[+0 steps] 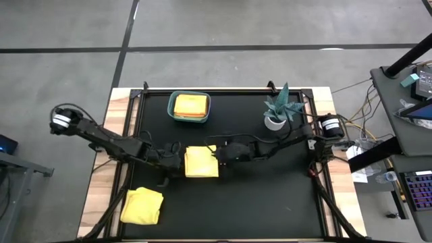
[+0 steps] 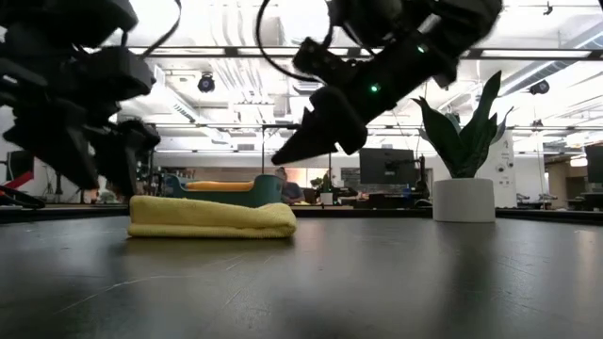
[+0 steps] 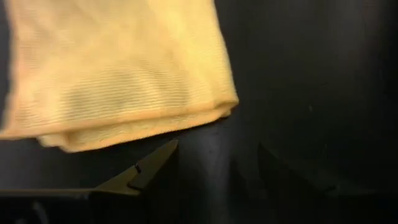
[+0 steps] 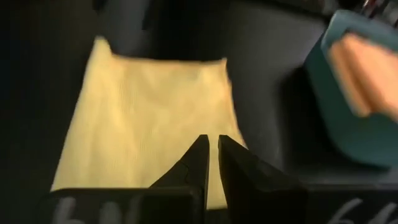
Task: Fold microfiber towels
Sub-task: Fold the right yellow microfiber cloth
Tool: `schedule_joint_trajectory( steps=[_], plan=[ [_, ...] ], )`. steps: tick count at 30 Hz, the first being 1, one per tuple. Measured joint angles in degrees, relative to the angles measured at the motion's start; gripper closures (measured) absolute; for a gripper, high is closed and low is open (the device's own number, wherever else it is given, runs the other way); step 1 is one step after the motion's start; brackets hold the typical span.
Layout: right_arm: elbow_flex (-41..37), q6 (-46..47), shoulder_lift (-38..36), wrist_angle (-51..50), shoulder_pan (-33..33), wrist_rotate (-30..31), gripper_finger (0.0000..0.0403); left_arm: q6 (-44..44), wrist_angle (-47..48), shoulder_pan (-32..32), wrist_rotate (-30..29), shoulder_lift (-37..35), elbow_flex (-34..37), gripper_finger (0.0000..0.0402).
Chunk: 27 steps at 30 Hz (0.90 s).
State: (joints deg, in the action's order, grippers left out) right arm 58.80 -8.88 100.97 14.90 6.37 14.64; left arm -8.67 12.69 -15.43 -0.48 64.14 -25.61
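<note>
A folded yellow microfiber towel (image 1: 201,163) lies flat on the black mat at the table's middle, several layers stacked (image 2: 212,217). My left gripper (image 1: 174,160) stands open just off the towel's left edge; the left wrist view shows the towel's folded corner (image 3: 118,74) beyond its spread fingers (image 3: 214,165), with nothing between them. My right gripper (image 1: 217,155) is shut and hovers over the towel's right edge (image 4: 212,149), its tip (image 2: 283,157) clear above the cloth. A second yellow towel (image 1: 143,206) lies folded at the near left.
A teal bin (image 1: 190,106) with folded orange and yellow cloth inside stands at the far middle, also in the right wrist view (image 4: 354,99). A small potted plant (image 1: 280,111) stands at the far right. Bare black mat lies toward the near right.
</note>
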Motion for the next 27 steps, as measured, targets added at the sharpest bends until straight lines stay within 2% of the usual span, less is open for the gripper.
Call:
schedule_joint_trajectory(
  steps=[6,9,14,22,27],
  plan=[
    [-7.29,-4.51,-0.53,19.38,-1.55,-0.01,0.0374,0.36,0.29,1.75,-7.42,-5.99,0.87,0.0199],
    [-9.47,-5.73,-0.55,24.15,-2.2,0.09,0.0374,0.28,0.23,5.32,-8.01,-7.31,1.25,0.0199],
    [-11.75,-5.61,-0.55,26.51,-2.88,-0.01,0.0374,0.0,-2.23,12.25,-9.68,-5.96,1.72,0.0199],
    [-12.87,-4.64,-0.55,26.53,-2.93,-0.02,0.0374,0.22,-9.26,18.86,-6.46,3.24,1.88,0.0199],
    [-12.87,-4.64,-0.55,26.55,-2.93,-0.03,0.0374,0.17,-12.75,19.18,0.2,8.22,1.45,0.0202]
  ],
)
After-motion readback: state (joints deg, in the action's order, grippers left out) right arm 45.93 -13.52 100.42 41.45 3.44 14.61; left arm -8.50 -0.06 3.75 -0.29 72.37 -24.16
